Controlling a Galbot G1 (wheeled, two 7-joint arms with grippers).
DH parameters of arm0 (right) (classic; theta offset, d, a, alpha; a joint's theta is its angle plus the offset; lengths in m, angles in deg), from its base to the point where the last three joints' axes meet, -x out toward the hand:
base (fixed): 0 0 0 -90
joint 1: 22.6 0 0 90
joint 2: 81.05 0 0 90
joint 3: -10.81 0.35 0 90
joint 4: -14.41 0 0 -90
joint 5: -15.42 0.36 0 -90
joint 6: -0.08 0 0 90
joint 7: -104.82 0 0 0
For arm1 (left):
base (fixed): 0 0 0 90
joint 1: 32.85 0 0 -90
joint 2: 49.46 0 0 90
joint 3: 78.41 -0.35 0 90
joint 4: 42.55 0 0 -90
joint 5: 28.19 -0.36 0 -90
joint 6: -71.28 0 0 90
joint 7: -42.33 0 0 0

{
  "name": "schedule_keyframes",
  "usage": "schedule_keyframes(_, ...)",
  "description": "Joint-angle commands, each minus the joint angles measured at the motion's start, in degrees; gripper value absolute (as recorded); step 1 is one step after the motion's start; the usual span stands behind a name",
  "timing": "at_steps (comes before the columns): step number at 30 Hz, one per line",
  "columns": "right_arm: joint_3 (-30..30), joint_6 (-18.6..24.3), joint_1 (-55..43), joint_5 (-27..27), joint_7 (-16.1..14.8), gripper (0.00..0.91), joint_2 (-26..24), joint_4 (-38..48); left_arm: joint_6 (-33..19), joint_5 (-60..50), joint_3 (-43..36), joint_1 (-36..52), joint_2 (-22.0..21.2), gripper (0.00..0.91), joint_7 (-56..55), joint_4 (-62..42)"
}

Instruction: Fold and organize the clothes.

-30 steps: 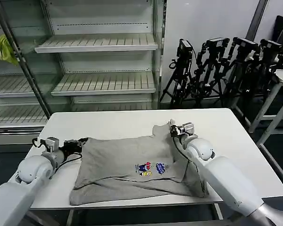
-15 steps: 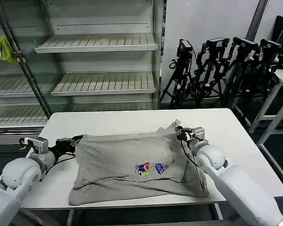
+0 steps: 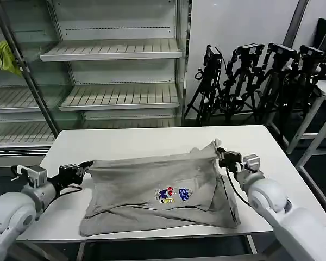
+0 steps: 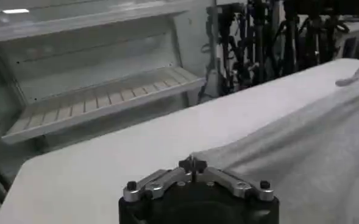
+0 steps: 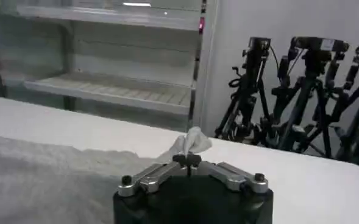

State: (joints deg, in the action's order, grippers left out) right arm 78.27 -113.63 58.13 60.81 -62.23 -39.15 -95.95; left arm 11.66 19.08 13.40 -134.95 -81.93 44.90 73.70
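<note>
Now I am drawing my two arms apart, and the shirt (image 3: pixel 152 187) on the table (image 3: pixel 141 142) is stretching taut along its far edge, where a second ago it sagged. My left pincer (image 3: pixel 80 169) is clenching one corner, my right pincer (image 3: pixel 221 154) the other. I judge it is flattening for the next fold. Its small chest print (image 3: pixel 173 194) is too tiny to read.

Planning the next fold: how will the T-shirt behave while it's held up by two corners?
Probably floppy, though the T-shirt is stretched nearly straight between the left gripper and right gripper, both shut on its edge. Likely light, since small pinches lift it. The lower part lies wrinkled on the table, so it may drag and bunch.
</note>
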Motion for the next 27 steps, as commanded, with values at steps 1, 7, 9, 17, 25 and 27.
schedule_keyframes(1,5.5,0.3,10.2,0.5,-0.1,0.000,-6.1,-8.9,0.3,0.6,4.3,-11.2,2.9,0.040,-0.9,6.5)
schedule_keyframes(7,5.8,-0.2,12.5,1.0,0.4,0.000,-8.4,-12.2,0.9,0.5,7.2,-15.5,3.5,0.030,-1.4,8.6)
schedule_keyframes(9,5.6,-0.1,13.3,0.5,0.4,0.000,-8.4,-12.7,0.8,-0.2,8.8,-16.6,3.8,0.030,-1.3,8.9)
schedule_keyframes(17,5.1,0.0,14.7,-1.3,0.3,0.000,-7.6,-12.5,1.1,0.3,14.2,-19.7,5.5,0.030,-1.3,10.5)
schedule_keyframes(25,5.4,0.4,15.1,-2.1,-0.1,0.000,-7.2,-11.7,1.7,0.8,17.0,-22.9,6.4,0.040,-1.3,12.4)
schedule_keyframes(27,5.3,0.6,15.2,-2.4,-0.3,0.000,-7.0,-11.4,1.9,0.8,17.1,-23.3,6.4,0.040,-1.4,12.9)
